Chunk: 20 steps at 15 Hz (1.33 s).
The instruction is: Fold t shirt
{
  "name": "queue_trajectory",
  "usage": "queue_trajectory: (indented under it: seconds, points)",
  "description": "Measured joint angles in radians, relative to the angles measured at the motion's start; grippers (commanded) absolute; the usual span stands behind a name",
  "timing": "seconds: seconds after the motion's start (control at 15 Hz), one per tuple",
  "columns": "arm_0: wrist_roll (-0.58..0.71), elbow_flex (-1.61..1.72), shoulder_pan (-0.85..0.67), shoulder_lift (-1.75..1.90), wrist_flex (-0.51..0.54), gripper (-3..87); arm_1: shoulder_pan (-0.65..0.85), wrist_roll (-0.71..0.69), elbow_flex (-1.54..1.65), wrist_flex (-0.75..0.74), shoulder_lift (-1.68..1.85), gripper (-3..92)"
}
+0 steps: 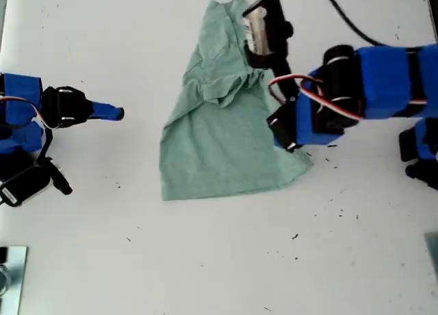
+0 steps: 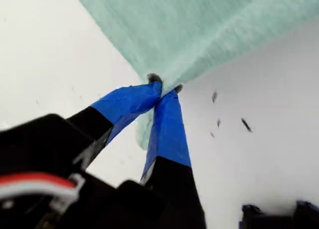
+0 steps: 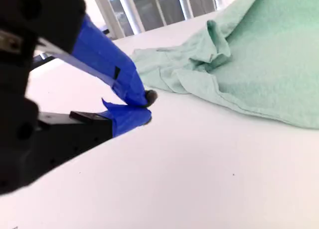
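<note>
The small sage-green heathered t shirt (image 1: 222, 130) lies rumpled mid-desk (image 1: 205, 260). One edge is pinched in the closed blue jaws of my first tool (image 2: 164, 89). My second tool (image 3: 144, 105), closed on nothing, sits apart from the cloth.

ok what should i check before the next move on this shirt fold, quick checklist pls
1. My first gripper has cloth: ok, jaws pinched shut on an edge of the sage-green soft heathered t-shirt.
2. That grip is at the hem corner on the exterior view's right: ok, the shirt is lifted there.
3. My second gripper is clear of the shirt: ok, jaws shut on nothing, resting apart from the cloth on the white table.
4. Shirt lies flat for folding: not ok, sleeve and neck area is bunched and wrinkled.
5. Grip holds one layer only: cannot tell.
</note>
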Motion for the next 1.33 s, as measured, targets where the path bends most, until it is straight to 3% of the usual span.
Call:
queue_trajectory:
  seconds: [0.2,0.27,0.33,0.4,0.6,0.73,0.87,1.07,1.33]
  points:
    - [0.0,0.0,0.0,0.0,0.0,-0.2,-0.008,0.029,-0.081,-0.229,-0.253,-1.3]
    - [0.0,0.0,0.0,0.0,0.0,-0.2,-0.008,0.041,-0.078,-0.321,-0.287,2.6]
    - [0.0,0.0,0.0,0.0,0.0,-0.2,-0.006,0.041,-0.063,-0.42,-0.319,33.8]
    - [0.0,0.0,0.0,0.0,0.0,-0.2,-0.006,0.041,-0.055,-0.482,-0.376,34.5]
    - [0.0,0.0,0.0,0.0,0.0,-0.2,-0.014,0.043,-0.071,-0.465,-0.4,30.3]
    - [0.0,0.0,0.0,0.0,0.0,-0.2,-0.032,0.041,-0.152,-0.273,-0.281,29.0]
    - [0.0,0.0,0.0,0.0,0.0,-0.2,-0.043,0.037,-0.133,-0.144,0.008,21.0]
    - [0.0,0.0,0.0,0.0,0.0,-0.2,0.048,0.015,0.414,-0.195,0.555,2.4]
    - [0.0,0.002,0.0,0.0,0.002,-0.2,0.153,0.0,1.42,-0.465,1.221,2.3]
